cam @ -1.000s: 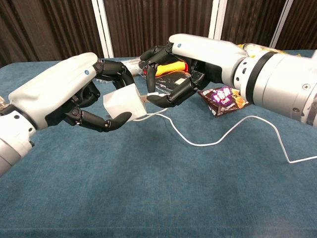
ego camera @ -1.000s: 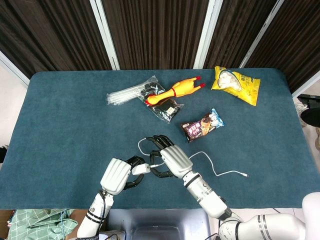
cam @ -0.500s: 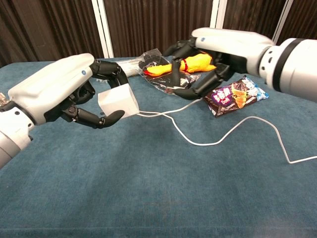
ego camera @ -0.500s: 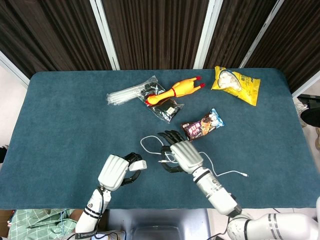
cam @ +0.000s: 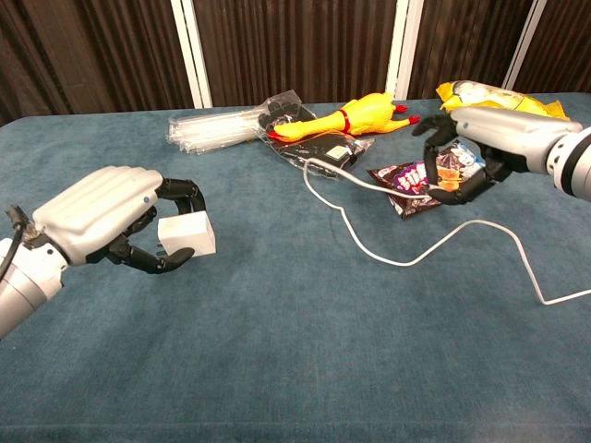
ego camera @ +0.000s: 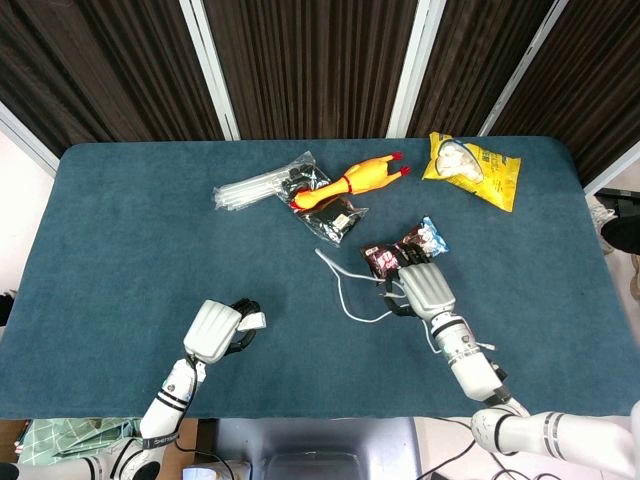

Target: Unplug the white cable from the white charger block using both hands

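The white charger block [cam: 186, 235] is held in my left hand [cam: 100, 210] at the near left of the table, just above the cloth; it also shows in the head view as the block [ego camera: 252, 320] at the fingertips of the left hand [ego camera: 214, 330]. The white cable [cam: 399, 264] is apart from the block. My right hand [cam: 464, 159] grips the cable at its plug end, which is inside the hand. The rest of the cable trails in a loop over the cloth to the near right. In the head view the right hand [ego camera: 427, 289] is right of centre.
A brown snack packet [ego camera: 405, 248] lies right under my right hand. Behind it are a black packet in clear film [ego camera: 338, 218], a yellow rubber chicken [ego camera: 352, 180], a clear bag of straws [ego camera: 262, 186] and a yellow snack bag [ego camera: 472, 165]. Blue cloth covers the table [ego camera: 130, 230].
The hands have pulled apart: the left drew back to the near left with the block, the right moved right with the cable. The plug has come out of the block.
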